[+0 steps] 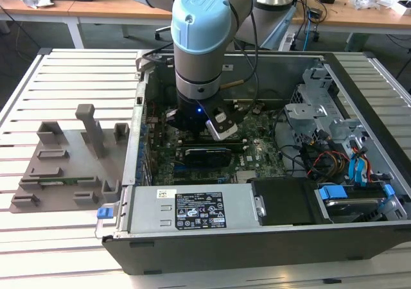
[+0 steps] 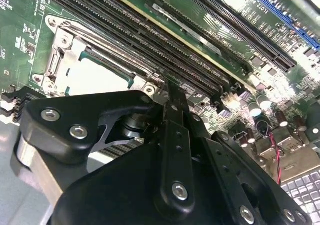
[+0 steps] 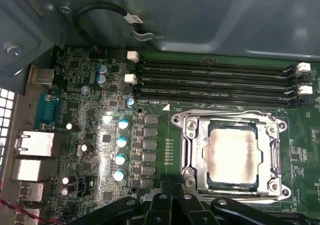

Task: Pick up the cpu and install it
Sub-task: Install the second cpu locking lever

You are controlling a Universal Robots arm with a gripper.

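While the arm stood inside the open computer case [image 1: 257, 244], I logged the scene from the exterior view's left to its right.

1. On the slatted table [image 1: 64, 70], at the left, lay a grey fixture tray [image 1: 64, 160] with upright posts and shallow pockets. I saw no chip in any of them.
2. Near the middle, behind the power supply [image 1: 192, 209], my gripper [image 1: 218, 125] hung low over the motherboard, with the wrist pointing straight down.
3. At the right, the drive bay and its bundle of coloured cables [image 1: 359, 167] sat well apart from my tool.

**Gripper state.** In both wrist views my gripper [image 2: 169, 87] [image 3: 173, 187] had its fingertips drawn together, with nothing held between them.

**Location of the task item.** The cpu [image 3: 234, 155] lay inside the socket frame [image 3: 192, 135], silver top upward, just beside the memory slots [image 3: 215, 80]. In the second wrist view the cpu [image 2: 95, 77] sat close to my fingertips but apart from them.

**Step in hand.** I judged the pick and the placing as done, since the chip rested in the socket and my tool was empty. At that viewing angle, I could not confirm whether the chip was fully seated and level within the frame.

**Requirement for the next move.** Any motion from this pose called for a straight, vertical path. The frame edge and the slot latches lay near my fingertips, and a sideways drag could have nudged the chip or caught a latch.
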